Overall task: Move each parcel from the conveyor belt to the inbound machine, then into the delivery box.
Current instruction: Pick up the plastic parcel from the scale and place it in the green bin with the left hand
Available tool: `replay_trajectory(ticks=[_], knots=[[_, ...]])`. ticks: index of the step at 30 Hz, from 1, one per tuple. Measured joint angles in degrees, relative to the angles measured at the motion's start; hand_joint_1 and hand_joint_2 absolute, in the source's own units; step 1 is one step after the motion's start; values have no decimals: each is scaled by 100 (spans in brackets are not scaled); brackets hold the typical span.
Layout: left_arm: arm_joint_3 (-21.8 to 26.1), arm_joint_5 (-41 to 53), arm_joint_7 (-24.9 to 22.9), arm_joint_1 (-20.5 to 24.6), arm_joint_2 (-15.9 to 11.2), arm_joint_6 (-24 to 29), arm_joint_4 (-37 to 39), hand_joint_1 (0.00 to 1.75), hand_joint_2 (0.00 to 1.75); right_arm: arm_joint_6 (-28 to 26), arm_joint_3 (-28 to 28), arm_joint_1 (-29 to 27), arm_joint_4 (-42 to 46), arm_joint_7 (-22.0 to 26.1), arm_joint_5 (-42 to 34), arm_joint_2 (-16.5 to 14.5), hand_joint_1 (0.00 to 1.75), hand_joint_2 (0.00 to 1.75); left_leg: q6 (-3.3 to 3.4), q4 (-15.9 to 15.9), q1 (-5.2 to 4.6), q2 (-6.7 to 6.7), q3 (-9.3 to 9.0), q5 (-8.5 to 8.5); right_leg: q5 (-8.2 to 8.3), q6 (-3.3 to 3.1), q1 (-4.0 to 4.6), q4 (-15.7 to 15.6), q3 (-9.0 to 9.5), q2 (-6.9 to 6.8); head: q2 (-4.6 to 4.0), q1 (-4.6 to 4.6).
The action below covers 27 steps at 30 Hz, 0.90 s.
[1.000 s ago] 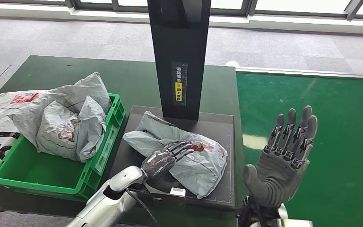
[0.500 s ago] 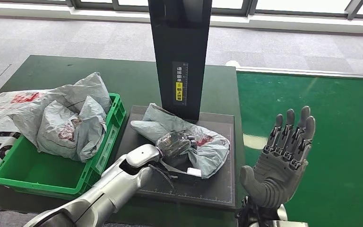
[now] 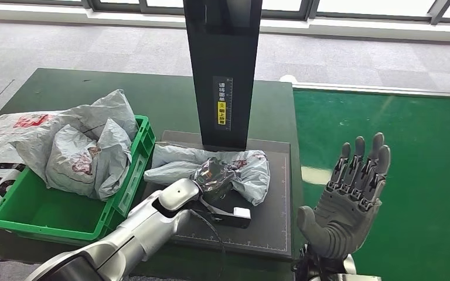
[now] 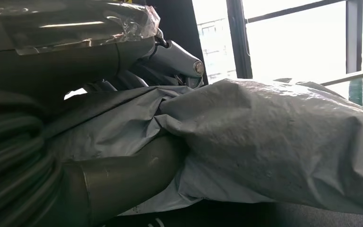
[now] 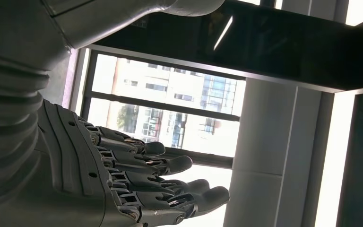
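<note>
Daylight pours in from the windows (image 3: 328, 9) behind, so the head view is bright and sharp, with soft shadows under the parcel (image 3: 211, 167). Both wrist views are backlit: panes blow out white, the right hand (image 5: 123, 179) goes dim, and the left hand (image 4: 75, 56) blurs close up.

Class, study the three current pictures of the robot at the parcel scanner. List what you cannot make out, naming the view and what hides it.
- Head view: the left hand covers the middle of the grey parcel, hiding its label.
- Head view: the parcels in the green crate hide part of its floor.
- Head view: print on the black post is too small to read.
- Left wrist view: the parcel fills much of the frame and hides the fingers.
- Right wrist view: the right hand and windows show, but no parcel.
</note>
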State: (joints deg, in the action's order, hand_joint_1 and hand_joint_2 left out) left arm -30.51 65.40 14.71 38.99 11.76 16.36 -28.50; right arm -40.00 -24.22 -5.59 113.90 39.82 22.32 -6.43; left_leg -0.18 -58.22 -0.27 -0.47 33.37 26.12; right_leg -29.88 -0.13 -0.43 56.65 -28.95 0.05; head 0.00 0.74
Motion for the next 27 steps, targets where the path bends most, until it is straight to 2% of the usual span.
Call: replay_trajectory(ticks=[7,9,12,15,19,23,27], knots=[[-14,159,-385,-79,-88,924,-300,175,175,0,0,35,5,0,38,0,0,175,0,0,-1,-1,6,0,0,0,-1,0,-4,0,0,0],[-7,229,-551,-164,-170,1336,-569,175,175,1,0,36,20,0,46,0,0,175,0,0,-1,0,10,0,0,0,0,0,-7,1,0,0],[84,488,-860,-397,-440,2070,-1458,175,175,1,0,31,59,0,74,0,0,175,0,0,0,3,12,0,0,0,1,2,-11,4,0,0],[452,888,-866,-883,-743,2341,-2888,175,175,0,0,-29,130,0,141,-1,0,175,-1,2,0,7,14,1,-3,-5,1,4,-17,8,0,0],[1273,958,-288,-1598,-854,2385,-4836,175,175,0,0,-140,227,0,220,-13,0,175,-10,5,1,9,20,8,-12,-15,1,4,-26,10,0,0],[1868,707,236,-1994,-836,2386,-5890,175,175,0,0,-173,276,0,229,-19,0,175,-13,5,2,8,18,10,-14,-16,1,4,-28,10,0,0],[2674,172,1587,-2125,-556,2385,-6390,175,175,0,0,-177,284,0,217,-22,0,175,-14,5,2,9,16,9,-13,-16,1,4,-27,10,0,0]])
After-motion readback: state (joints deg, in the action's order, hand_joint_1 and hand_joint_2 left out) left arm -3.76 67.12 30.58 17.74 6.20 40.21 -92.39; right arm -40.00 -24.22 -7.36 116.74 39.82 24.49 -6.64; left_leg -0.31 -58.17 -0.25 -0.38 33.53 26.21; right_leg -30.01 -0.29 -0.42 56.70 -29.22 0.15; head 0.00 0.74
